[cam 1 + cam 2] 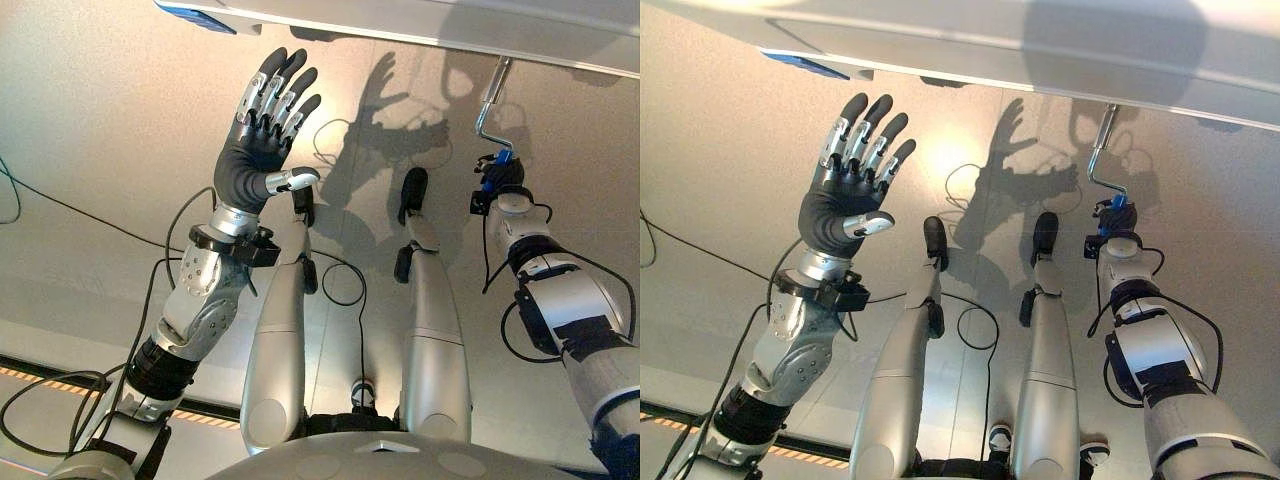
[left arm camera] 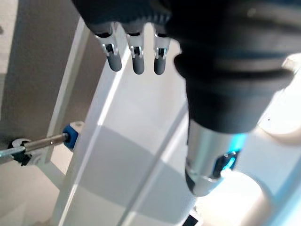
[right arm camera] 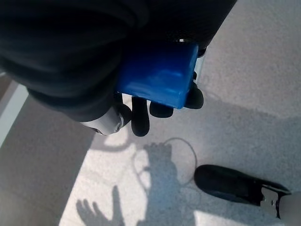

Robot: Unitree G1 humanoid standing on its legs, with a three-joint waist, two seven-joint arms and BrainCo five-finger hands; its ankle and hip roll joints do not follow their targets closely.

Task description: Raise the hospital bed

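Right hand (image 1: 497, 178) sits at about 2 o'clock in the head views, its fingers (image 3: 139, 118) curled round the blue grip (image 3: 157, 75) of the bed's crank (image 1: 488, 108). In the right wrist view the grip lies across the palm, dark fingertips wrapped beneath it. The crank's metal rod rises from the hand in a bent line toward 12 o'clock and meets the underside of the bed (image 1: 470, 28), whose pale frame runs across the top edge of both head views. Left hand (image 1: 262, 125) is raised at about 11 o'clock, well apart from the crank, palm showing, fingers straight and spread, thumb out to the side, holding nothing. In the left wrist view its fingertips (image 2: 137, 63) point at the pale bed frame, and a metal rod (image 2: 40, 143) with a blue end shows at 8 o'clock.
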